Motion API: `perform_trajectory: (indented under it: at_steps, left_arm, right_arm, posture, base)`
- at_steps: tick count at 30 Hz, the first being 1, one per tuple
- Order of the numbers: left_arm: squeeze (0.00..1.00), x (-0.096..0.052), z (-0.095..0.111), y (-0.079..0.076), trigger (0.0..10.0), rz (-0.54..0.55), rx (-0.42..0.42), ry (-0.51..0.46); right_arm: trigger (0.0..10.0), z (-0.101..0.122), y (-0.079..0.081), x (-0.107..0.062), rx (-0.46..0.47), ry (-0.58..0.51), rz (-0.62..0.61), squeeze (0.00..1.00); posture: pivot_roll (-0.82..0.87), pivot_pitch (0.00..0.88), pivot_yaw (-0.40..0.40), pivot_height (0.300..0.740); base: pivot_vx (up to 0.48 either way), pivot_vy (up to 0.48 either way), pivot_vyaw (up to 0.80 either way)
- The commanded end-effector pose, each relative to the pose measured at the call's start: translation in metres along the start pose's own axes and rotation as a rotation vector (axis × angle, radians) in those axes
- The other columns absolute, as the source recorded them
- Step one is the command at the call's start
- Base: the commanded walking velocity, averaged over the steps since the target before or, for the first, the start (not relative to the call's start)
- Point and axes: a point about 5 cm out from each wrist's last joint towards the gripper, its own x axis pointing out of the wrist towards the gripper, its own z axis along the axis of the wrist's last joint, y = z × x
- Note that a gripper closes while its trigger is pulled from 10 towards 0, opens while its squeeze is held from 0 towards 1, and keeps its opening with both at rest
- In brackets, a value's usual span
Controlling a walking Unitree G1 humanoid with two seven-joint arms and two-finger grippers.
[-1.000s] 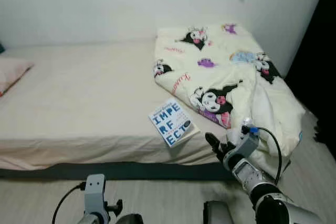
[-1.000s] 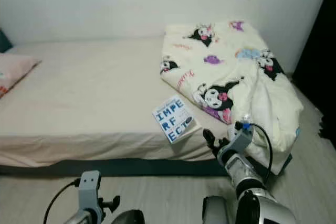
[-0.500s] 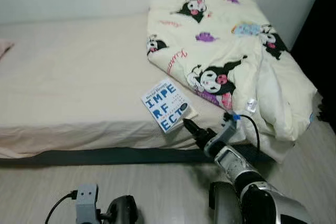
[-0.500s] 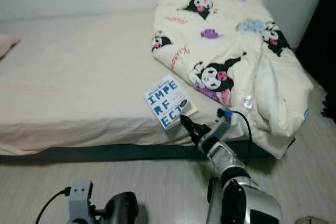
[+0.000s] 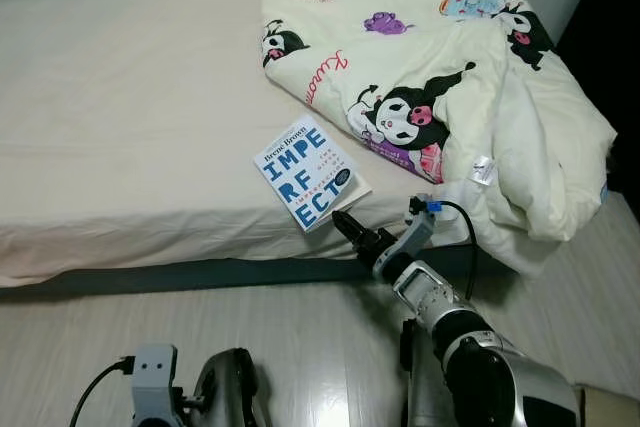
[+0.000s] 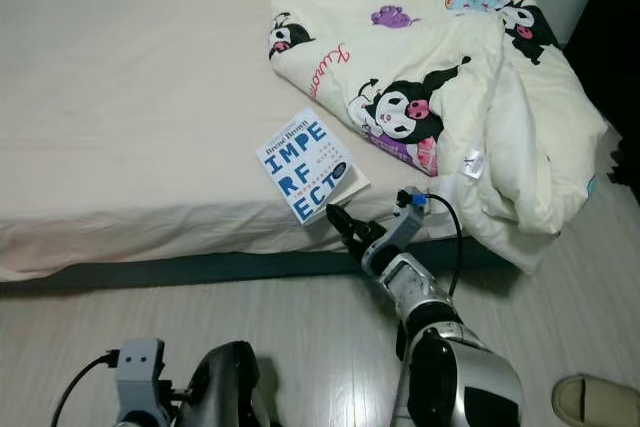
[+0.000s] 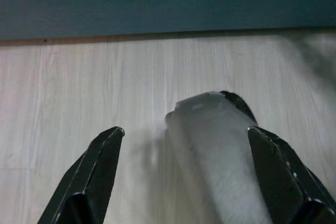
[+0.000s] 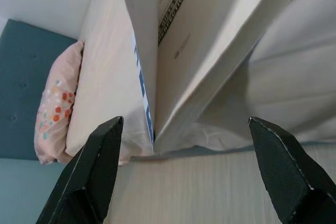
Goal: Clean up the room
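At the frame's centre the right pincer (image 5: 345,225) hung wide open and empty just short of the book (image 5: 310,172) lying at the bed (image 5: 130,127) edge, where a low approach might shove it aside, while its back cover stayed hidden and the left pincer (image 7: 184,174), open too, idled over the floor (image 7: 79,87).

The book (image 5: 310,173) has a glossy paper cover, white with blue print, and matt cream page edges. It lies on a bed (image 5: 130,127) of smooth matt cream cloth. At its two o'clock the quilt (image 5: 450,97) is soft, rumpled printed cloth. The floor (image 6: 300,327) looks like pale matt wood planks (grain faint). The right tool (image 6: 338,220) is matt black plastic on a brushed silver arm.
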Motion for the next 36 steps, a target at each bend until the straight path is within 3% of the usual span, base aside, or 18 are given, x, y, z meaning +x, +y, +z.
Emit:
perform_trajectory:
  at_steps: [1,12,14,18,27,28,29,30,36]
  left_arm:
    - [0.00,-0.036,-0.049,0.002,10.0,-0.009,-0.018,0.209]
    - [0.00,-0.045,-0.045,0.000,10.0,-0.026,-0.011,0.156]
    - [0.00,-0.056,-0.050,-0.001,10.0,-0.036,-0.006,0.167]
    - [0.00,-0.062,-0.053,-0.001,10.0,-0.036,-0.005,0.175]
    - [0.00,-0.066,-0.053,0.002,10.0,-0.032,-0.005,0.186]
    - [0.00,-0.067,-0.053,0.002,10.0,-0.033,-0.003,0.187]
    - [0.00,-0.067,-0.052,0.001,10.0,-0.035,-0.002,0.188]
    - [0.00,-0.067,-0.052,0.001,10.0,-0.035,-0.001,0.189]
    - [0.00,-0.070,-0.052,0.001,10.0,-0.038,0.001,0.198]
  right_arm:
    - [10.0,-0.005,0.008,0.006,0.039,0.007,0.021,0.00]
    - [10.0,-0.002,0.029,0.019,0.023,0.011,0.103,0.00]
    - [10.0,0.001,0.043,0.029,0.011,0.008,0.094,0.00]
    - [10.0,0.007,0.054,0.036,0.012,-0.011,0.130,0.00]
    - [10.0,0.020,0.067,0.043,0.048,-0.056,0.144,0.00]
    - [3.8,0.021,0.067,0.044,0.053,-0.065,0.129,0.00]
    - [2.4,0.023,0.065,0.043,0.054,-0.069,0.111,0.00]
    - [0.0,0.023,0.064,0.043,0.055,-0.073,0.099,0.00]
    - [0.0,0.030,0.061,0.042,0.082,-0.106,0.080,0.00]
  posture:
    - [0.12,0.401,0.105,0.420]
    - [0.16,0.437,0.107,0.395]
    - [0.17,0.457,0.111,0.395]
    - [0.17,0.462,0.109,0.395]
    - [0.18,0.464,0.104,0.395]
    - [0.18,0.464,0.104,0.395]
    - [0.17,0.464,0.104,0.395]
    - [0.17,0.464,0.104,0.395]
    - [0.17,0.470,0.098,0.395]
  base:
    - [0.000,0.000,0.00]
    - [0.000,0.000,0.00]
    - [0.000,0.000,0.00]
    - [0.000,0.000,0.00]
    - [0.000,0.000,0.00]
    - [0.000,0.000,0.00]
    - [0.000,0.000,0.00]
    - [0.000,0.000,0.00]
    - [0.000,0.000,0.00]
